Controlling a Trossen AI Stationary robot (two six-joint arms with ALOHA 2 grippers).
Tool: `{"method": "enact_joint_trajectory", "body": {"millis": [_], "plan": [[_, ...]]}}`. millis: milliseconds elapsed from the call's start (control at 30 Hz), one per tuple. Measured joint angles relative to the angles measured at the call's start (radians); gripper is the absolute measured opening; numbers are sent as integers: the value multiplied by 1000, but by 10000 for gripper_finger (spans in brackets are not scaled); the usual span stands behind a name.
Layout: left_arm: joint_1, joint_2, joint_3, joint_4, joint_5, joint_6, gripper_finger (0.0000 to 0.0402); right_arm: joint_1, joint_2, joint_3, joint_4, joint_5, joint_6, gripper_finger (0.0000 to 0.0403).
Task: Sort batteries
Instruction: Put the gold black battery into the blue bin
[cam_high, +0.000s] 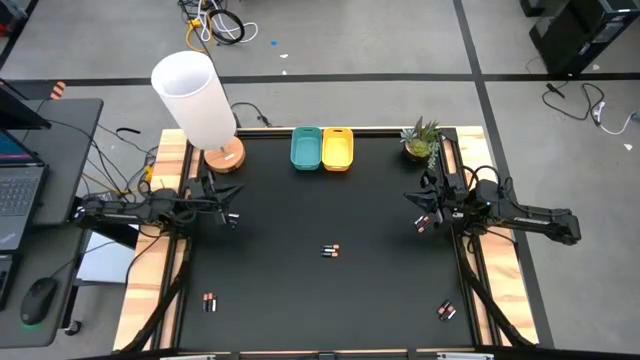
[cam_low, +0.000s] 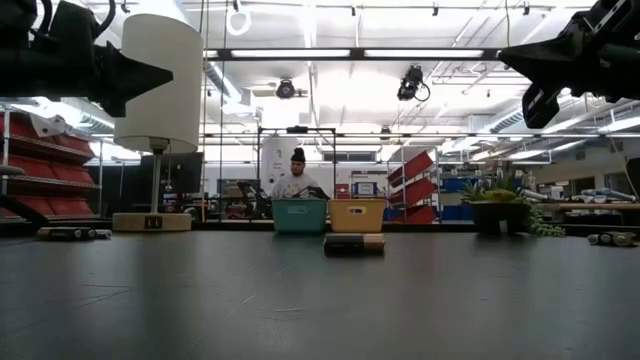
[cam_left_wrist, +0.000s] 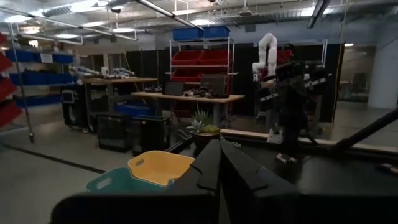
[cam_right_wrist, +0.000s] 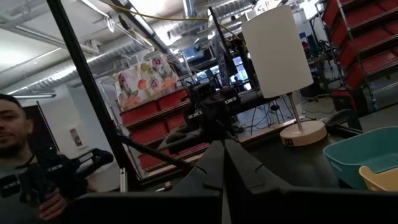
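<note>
A pair of batteries (cam_low: 353, 243) is seen lying nearest the low camera, side by side at the middle of the black table (cam_high: 300, 300), black with copper-orange ends; from above the same pair (cam_high: 331, 251) is found near the table's centre. Another pair of batteries (cam_high: 209, 302) is placed near the front left corner, and a further pair (cam_high: 446, 312) near the front right corner, each well apart from the others. At the far edge a teal bin (cam_high: 306, 148) and a yellow bin (cam_high: 337, 148) are set touching side by side, the teal one to the left. A white lamp (cam_high: 197, 100) on a round wooden base is stood at the far left corner, and a small potted plant (cam_high: 421, 140) at the far right corner. The left gripper (cam_high: 232, 219) is held above the left side of the table, its fingers pressed together with nothing between them. The right gripper (cam_high: 424, 224) is held above the right side, its fingers likewise pressed together and empty. In the right wrist view a person (cam_right_wrist: 15, 155) is seen beyond the table, holding a dark device.
</note>
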Motion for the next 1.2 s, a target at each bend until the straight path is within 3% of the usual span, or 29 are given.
{"method": "enact_joint_trajectory", "body": {"millis": [433, 667, 833, 1000, 1200], "plan": [[0, 0, 0, 20, 0, -6, 19, -1, 0, 0, 8, 13, -51, 3], [0, 0, 0, 122, -1, 108, 19, -1, 0, 0, 49, 177, -132, 3], [0, 23, 37, 78, -151, 152, 19, -1, 0, 0, 75, 290, -164, 3], [0, 145, 126, 8, -241, 129, 19, -7, 2, 0, 111, 422, -268, 3], [0, 412, 327, -106, -325, 125, 25, -27, 3, 0, 121, 428, -282, 13]]}}
